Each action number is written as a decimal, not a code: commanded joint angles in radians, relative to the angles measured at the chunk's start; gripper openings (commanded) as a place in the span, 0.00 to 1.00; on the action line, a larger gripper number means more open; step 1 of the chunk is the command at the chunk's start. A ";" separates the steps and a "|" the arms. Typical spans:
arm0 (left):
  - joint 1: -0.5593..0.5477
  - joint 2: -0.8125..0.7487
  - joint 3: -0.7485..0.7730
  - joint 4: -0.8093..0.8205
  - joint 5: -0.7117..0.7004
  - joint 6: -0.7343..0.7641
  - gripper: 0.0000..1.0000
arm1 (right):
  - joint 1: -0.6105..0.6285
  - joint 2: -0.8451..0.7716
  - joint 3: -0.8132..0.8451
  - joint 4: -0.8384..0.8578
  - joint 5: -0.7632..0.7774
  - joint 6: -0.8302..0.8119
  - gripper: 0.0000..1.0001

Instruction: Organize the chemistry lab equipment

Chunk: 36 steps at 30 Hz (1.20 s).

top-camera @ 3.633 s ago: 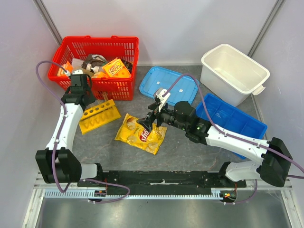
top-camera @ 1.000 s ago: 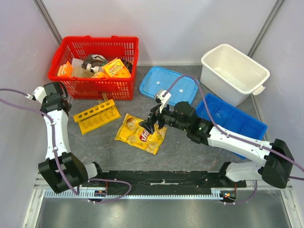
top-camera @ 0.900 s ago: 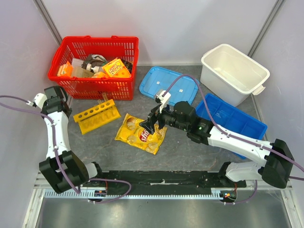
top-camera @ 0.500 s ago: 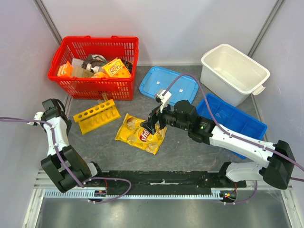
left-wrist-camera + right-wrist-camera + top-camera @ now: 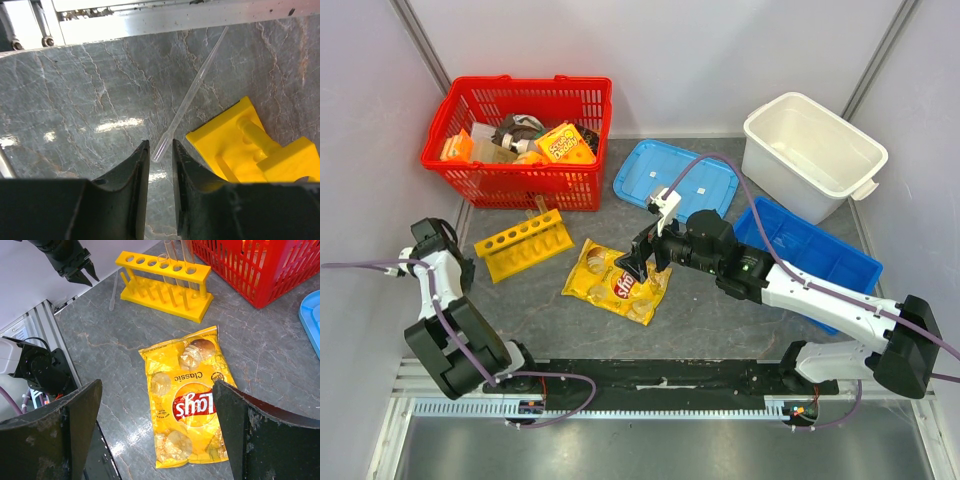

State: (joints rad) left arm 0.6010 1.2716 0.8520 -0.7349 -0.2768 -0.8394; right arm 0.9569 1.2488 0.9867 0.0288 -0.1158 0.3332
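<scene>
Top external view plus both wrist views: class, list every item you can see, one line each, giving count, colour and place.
basket: 1, red, far left, filled
test tube rack: 1, yellow, just in front of the basket
test tubes: at least 2, clear, upright in the rack
pipette: 1, clear, lying flat, left of the rack
crisp bag: 1, yellow, centre, right of the rack
lid: 1, blue, far centre
tub: 1, white, far right
bin: 1, blue, right, in front of the tub
left tool: 1, black, slightly open, at the pipette's wide end
right tool: 1, black, wide open above the crisp bag
</scene>
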 commanded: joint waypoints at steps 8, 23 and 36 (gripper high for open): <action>0.016 0.047 -0.079 0.147 0.090 -0.013 0.33 | -0.004 0.006 0.046 0.008 -0.013 0.010 0.98; 0.014 0.140 -0.096 0.198 0.126 -0.027 0.36 | 0.000 0.040 0.081 -0.007 -0.008 0.021 0.98; 0.013 0.196 -0.080 0.166 0.133 -0.043 0.37 | 0.019 0.081 0.115 -0.009 -0.001 0.027 0.98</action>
State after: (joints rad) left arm 0.6094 1.4414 0.7589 -0.5671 -0.1318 -0.8410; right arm 0.9634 1.3190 1.0512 0.0128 -0.1162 0.3515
